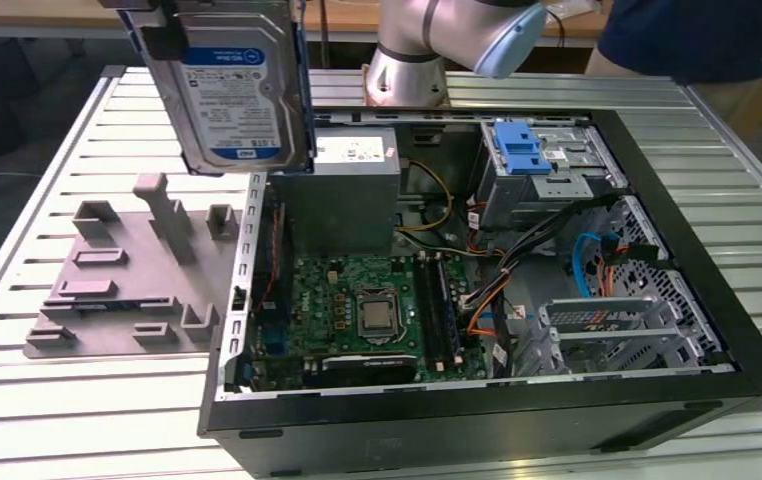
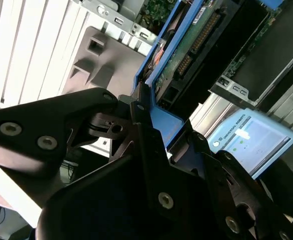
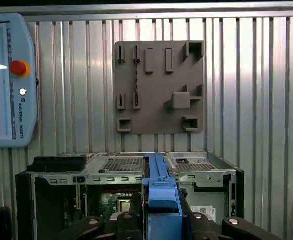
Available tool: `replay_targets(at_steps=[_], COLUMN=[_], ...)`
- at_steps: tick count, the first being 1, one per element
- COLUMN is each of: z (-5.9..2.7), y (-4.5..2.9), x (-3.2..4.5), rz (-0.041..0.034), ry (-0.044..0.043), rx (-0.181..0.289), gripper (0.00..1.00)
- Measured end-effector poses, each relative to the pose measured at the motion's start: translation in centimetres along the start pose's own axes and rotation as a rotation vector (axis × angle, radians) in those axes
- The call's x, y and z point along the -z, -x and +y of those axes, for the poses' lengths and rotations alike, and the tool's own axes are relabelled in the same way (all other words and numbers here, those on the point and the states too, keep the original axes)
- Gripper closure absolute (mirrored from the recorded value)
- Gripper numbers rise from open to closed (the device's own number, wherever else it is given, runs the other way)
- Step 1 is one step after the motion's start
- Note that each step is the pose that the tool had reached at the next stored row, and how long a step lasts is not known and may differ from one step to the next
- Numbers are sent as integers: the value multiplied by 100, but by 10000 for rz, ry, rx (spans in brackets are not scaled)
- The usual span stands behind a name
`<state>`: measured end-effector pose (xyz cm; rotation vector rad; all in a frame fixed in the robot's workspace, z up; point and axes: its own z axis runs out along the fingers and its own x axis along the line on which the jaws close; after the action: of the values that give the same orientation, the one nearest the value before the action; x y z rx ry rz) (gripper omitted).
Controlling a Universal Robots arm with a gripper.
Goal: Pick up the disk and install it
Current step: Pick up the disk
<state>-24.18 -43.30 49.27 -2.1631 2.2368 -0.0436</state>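
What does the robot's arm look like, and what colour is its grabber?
The arm is a shiny silver tube with a light blue cap on a joint. Its gripper is black, with chunky linked jaws dotted with round silver screws.

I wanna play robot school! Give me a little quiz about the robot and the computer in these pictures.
1. Fill in the gap: the computer case is ___ on its top side, so you can see the green board inside.
2. Pick one: what is the gripper holding? A) the disk B) a cable C) nothing
3. True or false: the disk is sitting inside the computer case.

Key: 1 open. 2 A, the gripper clamps the disk by its blue rail. 3 false, the disk is held up in the air.
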Motion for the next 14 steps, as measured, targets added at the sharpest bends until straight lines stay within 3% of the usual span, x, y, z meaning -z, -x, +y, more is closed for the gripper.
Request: replay_targets(at_steps=[6,14], z=[-175,-336], y=[-29,-37], x=[-9,-25], rz=[-26,-25], ry=[-30,-28], rx=[-1,-9], gripper=[64,64])
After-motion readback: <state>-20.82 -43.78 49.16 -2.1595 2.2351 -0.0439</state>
